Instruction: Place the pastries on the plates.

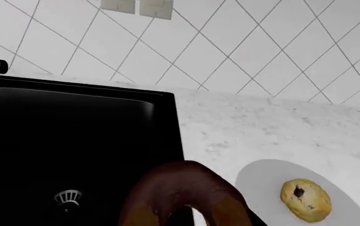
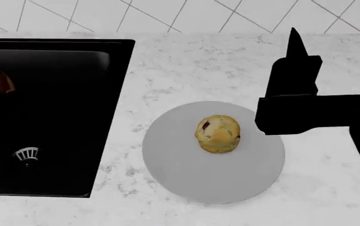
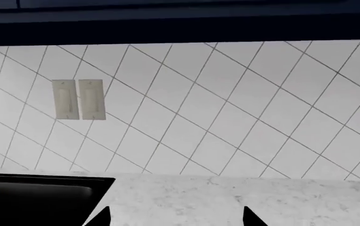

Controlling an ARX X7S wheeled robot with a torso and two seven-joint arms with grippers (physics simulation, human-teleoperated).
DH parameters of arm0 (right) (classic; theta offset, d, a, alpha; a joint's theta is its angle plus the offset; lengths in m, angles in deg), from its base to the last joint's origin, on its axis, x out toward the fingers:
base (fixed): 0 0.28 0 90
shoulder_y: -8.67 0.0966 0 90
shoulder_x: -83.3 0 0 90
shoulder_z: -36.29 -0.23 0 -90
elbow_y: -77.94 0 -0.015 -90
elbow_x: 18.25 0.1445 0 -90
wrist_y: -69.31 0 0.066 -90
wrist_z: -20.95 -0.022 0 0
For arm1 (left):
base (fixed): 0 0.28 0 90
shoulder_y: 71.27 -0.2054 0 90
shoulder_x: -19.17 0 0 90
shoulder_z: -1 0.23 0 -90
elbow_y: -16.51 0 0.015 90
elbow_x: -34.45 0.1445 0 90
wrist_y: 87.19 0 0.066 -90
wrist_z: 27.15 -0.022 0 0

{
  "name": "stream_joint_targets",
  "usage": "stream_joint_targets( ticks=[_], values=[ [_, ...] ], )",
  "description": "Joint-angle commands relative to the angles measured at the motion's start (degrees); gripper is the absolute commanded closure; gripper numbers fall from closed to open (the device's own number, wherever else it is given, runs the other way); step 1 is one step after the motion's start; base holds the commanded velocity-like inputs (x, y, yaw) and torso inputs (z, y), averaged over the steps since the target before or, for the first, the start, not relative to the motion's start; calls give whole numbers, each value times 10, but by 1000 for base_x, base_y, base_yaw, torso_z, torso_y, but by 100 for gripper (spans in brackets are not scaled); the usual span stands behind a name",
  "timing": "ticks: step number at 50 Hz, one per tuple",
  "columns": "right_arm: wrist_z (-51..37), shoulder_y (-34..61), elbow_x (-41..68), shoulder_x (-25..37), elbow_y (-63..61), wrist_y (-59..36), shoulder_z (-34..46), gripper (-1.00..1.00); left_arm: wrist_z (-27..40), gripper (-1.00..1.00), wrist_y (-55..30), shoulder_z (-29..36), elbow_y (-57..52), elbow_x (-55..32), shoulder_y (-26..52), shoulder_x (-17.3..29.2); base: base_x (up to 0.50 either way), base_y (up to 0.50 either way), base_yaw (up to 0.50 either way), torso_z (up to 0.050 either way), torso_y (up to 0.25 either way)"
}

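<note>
- The muffin (image 2: 217, 134) is golden-yellow and domed with a few dark berry spots; it sits upright a little beyond the middle of the light grey plate (image 2: 186, 179), which lies flat on the white marbled table (image 2: 192, 66) just beside the black sink (image 2: 54, 117).
- The donut (image 1: 183, 197) is a ring with dark chocolate glaze above and a tan underside. The left wrist view shows it close to the camera, partly over the sink and partly over the table edge, near the plate.
- The left fingers are hidden in every view, so I cannot tell whether they grip the donut.
- The head view catches only a brown sliver of the donut at its left edge, over the sink.
- The right gripper (image 3: 176, 217) hovers beyond the plate; its fingers (image 3: 250, 217) stand spread apart with nothing between them.
- Only the wrist views show the wall switches (image 3: 79, 99) on the tiled wall (image 3: 230, 117).
</note>
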Motion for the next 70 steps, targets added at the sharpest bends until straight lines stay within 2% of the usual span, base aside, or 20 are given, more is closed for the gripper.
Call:
stream_joint_targets(
  ticks=[1,29,70],
  values=[
    [2,-14,-2,4,-3,17,-8,-100,10,100,16,-1,-7,-13,-12,7,0,0,0,0,0],
    [13,1,3,2,4,-8,-6,-100,7,100,32,11,-8,-7,-18,8,0,446,0,0,0],
    [8,-22,6,6,-2,7,-12,-100,0,100,50,21,-5,-3,-25,20,0,500,0,0,0]
  ],
)
